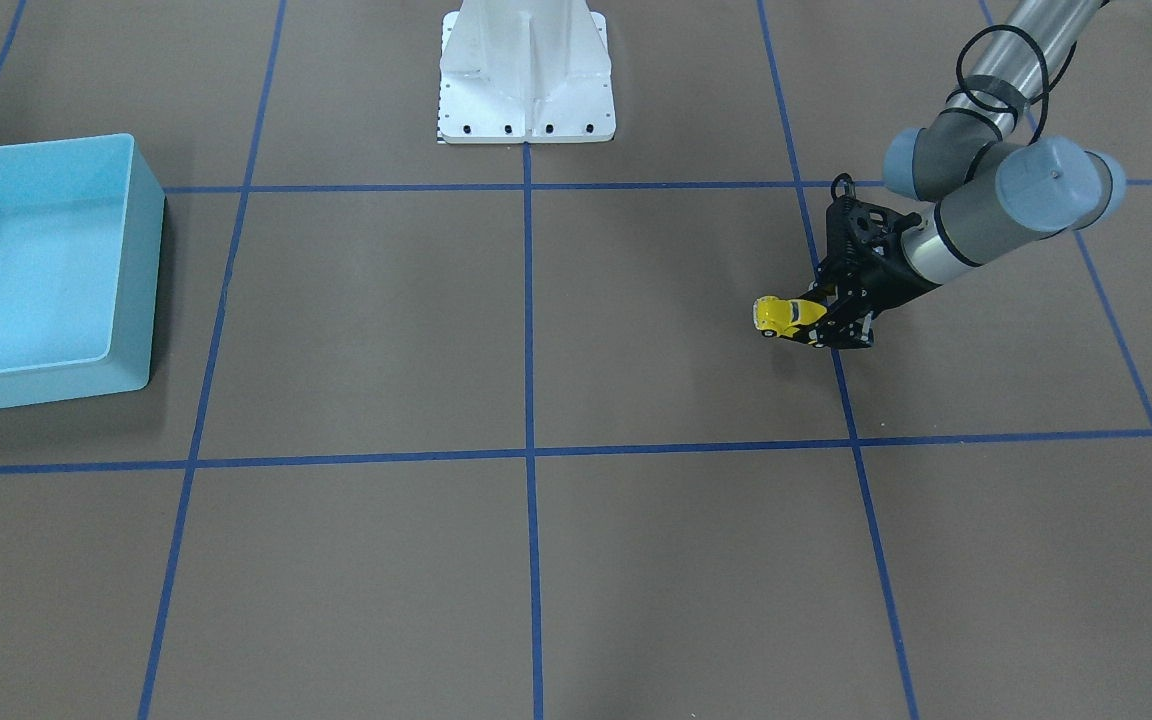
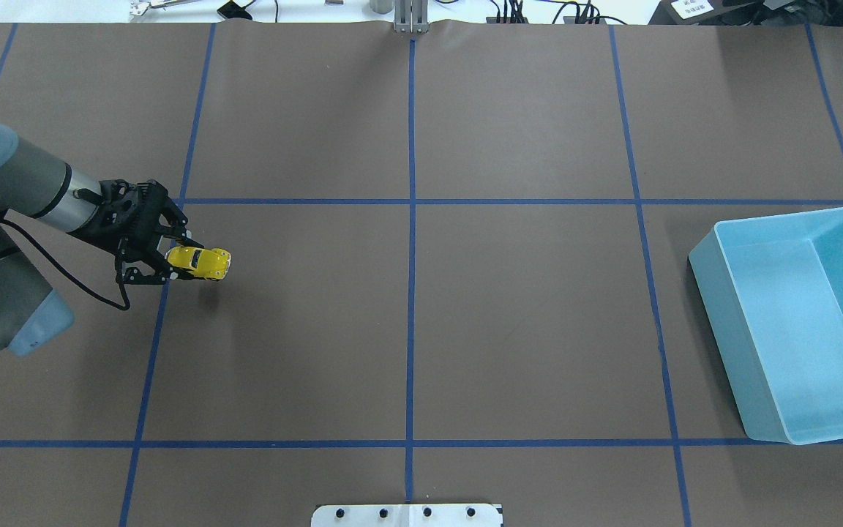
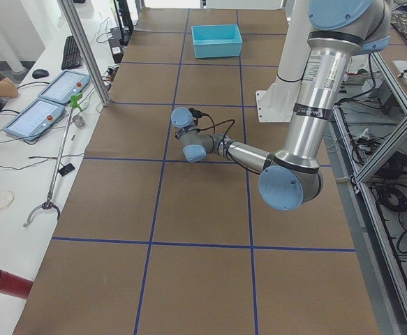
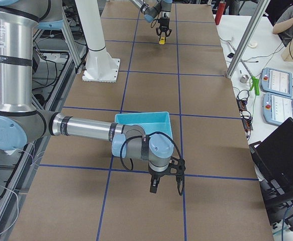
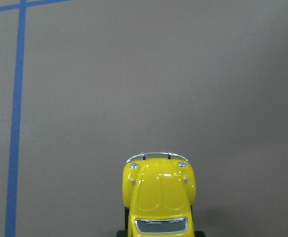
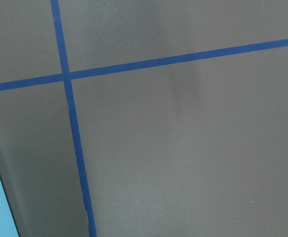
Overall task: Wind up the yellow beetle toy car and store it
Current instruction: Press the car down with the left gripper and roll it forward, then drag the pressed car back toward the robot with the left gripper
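Note:
The yellow beetle toy car (image 2: 200, 262) is held by its rear end in my left gripper (image 2: 173, 262), which is shut on it. The car sticks out forward and hangs a little above the brown table, its shadow below it. It also shows in the front-facing view (image 1: 784, 315) with the left gripper (image 1: 824, 322) behind it, and in the left wrist view (image 5: 158, 195) from above the bonnet. My right gripper (image 4: 166, 192) shows only in the exterior right view, low over the table beside the bin; it is open.
The light blue bin (image 2: 714, 293) stands empty at the table's right side, far from the car; it also shows in the front-facing view (image 1: 131, 270). The white robot base (image 1: 526, 70) sits at the table's middle edge. Blue tape lines grid the brown table.

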